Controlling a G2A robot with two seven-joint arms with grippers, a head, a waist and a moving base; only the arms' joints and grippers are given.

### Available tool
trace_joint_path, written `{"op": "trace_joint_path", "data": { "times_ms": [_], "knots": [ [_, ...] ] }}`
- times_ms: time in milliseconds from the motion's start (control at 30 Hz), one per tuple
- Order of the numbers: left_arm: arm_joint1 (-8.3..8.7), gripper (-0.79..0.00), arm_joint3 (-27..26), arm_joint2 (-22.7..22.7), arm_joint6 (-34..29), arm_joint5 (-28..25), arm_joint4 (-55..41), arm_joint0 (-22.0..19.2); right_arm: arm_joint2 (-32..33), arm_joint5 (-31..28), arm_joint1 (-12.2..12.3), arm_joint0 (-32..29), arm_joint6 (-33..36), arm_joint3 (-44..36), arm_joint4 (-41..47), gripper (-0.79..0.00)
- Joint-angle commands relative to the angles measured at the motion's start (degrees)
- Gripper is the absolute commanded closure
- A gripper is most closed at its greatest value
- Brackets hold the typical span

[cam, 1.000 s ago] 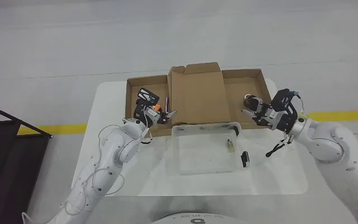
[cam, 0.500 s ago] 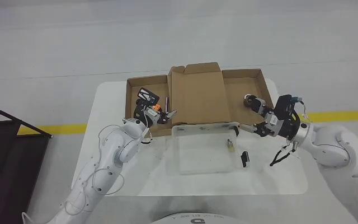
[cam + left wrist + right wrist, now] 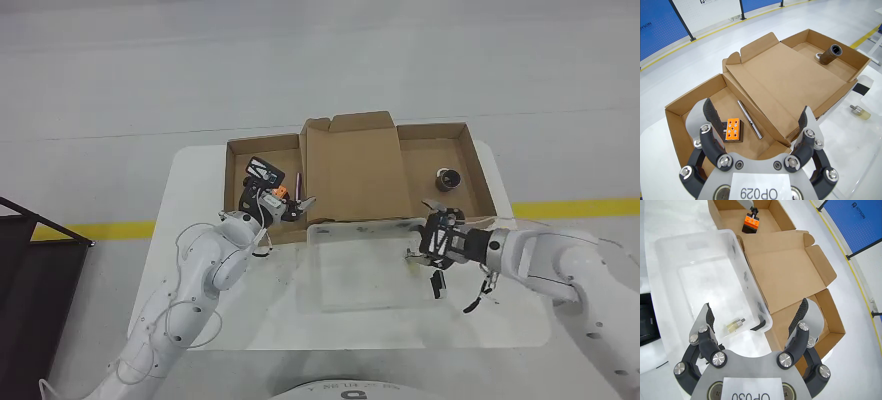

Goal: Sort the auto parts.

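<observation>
A cardboard box (image 3: 355, 165) has a compartment at each end. In the left one lie an orange block (image 3: 732, 129) and a steel rod (image 3: 750, 119); my left gripper (image 3: 757, 111) hangs open just above them, holding nothing. A brown cylinder (image 3: 447, 179) stands tilted in the right compartment beside a small white ring (image 3: 817, 56). My right gripper (image 3: 756, 308) is open and holds nothing, over the clear bin's (image 3: 696, 235) corner nearest the right compartment. A small yellowish part with a metal stud (image 3: 733, 326) lies in the bin just below it.
The clear bin (image 3: 320, 300) sits against the box's near side on the white table (image 3: 200, 300). A small black part (image 3: 437, 283) lies on the table just right of the bin. Bare table lies left of the bin.
My right gripper has drawn back from the brown cylinder in the right compartment and come toward the bin's corner. The cylinder stays in the box. The left arm has not moved.
</observation>
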Motion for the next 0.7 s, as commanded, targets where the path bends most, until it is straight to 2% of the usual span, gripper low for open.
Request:
{"op": "trace_joint_path", "data": {
  "times_ms": [0,67,233,400,533,600,667],
  "knots": [
    [0.0,-0.785,0.0,0.0,0.0,0.0,0.0,0.0,-1.2,0.4,-0.1,0.4,0.3,-0.5,-2.4,-0.708],
    [0.0,-0.785,0.0,0.0,0.0,0.0,0.0,0.0,-2.3,0.4,-0.2,0.8,0.5,-0.8,-3.8,-0.662],
    [0.0,-0.785,0.0,0.0,0.0,0.0,0.0,0.0,-5.3,-0.5,-0.4,2.1,3.1,-1.6,-7.5,-0.619],
    [0.0,-0.785,0.0,0.0,0.0,0.0,0.0,0.0,-9.9,-0.8,-0.8,3.3,6.1,-2.7,-13.7,-0.693],
    [0.0,-0.785,0.0,0.0,0.0,0.0,0.0,0.0,-13.3,-1.4,-1.1,4.4,6.9,-2.7,-17.6,-0.705],
    [0.0,-0.785,0.0,0.0,0.0,0.0,0.0,0.0,-14.6,-1.6,-1.3,4.9,7.1,-2.4,-18.8,-0.683],
    [0.0,-0.785,0.0,0.0,0.0,0.0,0.0,0.0,-15.8,-1.8,-1.5,5.5,7.2,-2.0,-19.8,-0.622]
  ]
}}
